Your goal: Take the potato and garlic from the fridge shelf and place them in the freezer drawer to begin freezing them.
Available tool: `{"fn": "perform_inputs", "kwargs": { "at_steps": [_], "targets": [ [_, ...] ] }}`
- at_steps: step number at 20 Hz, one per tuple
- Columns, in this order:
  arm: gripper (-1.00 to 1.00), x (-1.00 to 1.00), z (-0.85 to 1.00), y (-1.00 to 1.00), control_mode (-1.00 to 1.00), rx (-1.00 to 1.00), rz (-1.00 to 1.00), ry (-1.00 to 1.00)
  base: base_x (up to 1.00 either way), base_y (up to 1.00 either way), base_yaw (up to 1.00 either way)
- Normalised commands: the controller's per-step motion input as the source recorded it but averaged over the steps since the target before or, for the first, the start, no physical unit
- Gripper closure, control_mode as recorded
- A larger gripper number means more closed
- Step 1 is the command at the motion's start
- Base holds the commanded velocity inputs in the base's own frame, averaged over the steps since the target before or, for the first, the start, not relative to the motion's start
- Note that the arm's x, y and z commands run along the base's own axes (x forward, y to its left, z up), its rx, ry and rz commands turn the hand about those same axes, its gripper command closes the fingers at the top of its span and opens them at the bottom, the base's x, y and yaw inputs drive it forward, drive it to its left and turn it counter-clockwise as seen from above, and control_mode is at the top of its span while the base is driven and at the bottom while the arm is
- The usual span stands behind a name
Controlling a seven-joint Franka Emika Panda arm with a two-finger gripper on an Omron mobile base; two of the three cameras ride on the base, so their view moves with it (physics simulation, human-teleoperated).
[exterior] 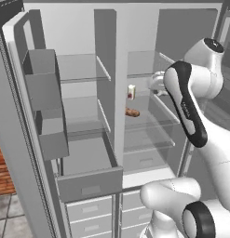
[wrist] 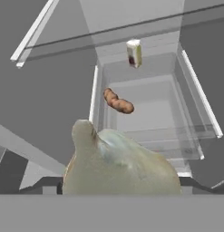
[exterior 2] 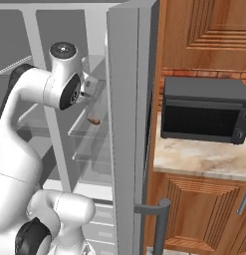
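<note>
A: Start with the biggest thing.
B: The fridge point(exterior: 111, 56) stands open, glass shelves point(exterior: 149, 122) inside. Low on its left side the freezer drawer point(exterior: 88, 183) is pulled out, its grey front panel facing the base.
A: And beside the fridge?
B: A microwave point(exterior 2: 204, 107) sits on the surface point(exterior 2: 204, 159) to the right, near its back edge.
A: The arm?
B: It reaches into the right compartment. In the hand view the end effector point(wrist: 120, 192) is closed around the garlic point(wrist: 118, 167), which sits between the fingertips.
A: The potato?
B: The potato point(exterior: 131, 112) lies mid-shelf, near the left edge, with a small white carton point(exterior: 131, 92) standing behind it.
</note>
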Motion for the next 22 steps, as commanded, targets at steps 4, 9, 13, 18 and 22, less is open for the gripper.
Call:
{"fn": "perform_inputs", "kwargs": {
  "at_steps": [4,9,13,18,22],
  "targets": [
    [1.00,-1.00,-0.12,0.31,-1.00,0.00,0.05,0.28,0.00,0.00,0.00],
    [1.00,-0.83,-0.41,0.83,-1.00,0.00,0.12,0.26,0.00,0.00,0.00],
    [1.00,-0.17,-0.95,1.00,-1.00,0.00,0.17,0.20,0.00,0.00,0.00],
    [1.00,0.08,-0.82,0.95,-1.00,0.00,0.21,0.23,0.00,0.00,0.00],
    [1.00,0.29,-0.21,0.72,-1.00,0.00,0.22,0.09,0.00,0.00,0.00]
  ]
}}
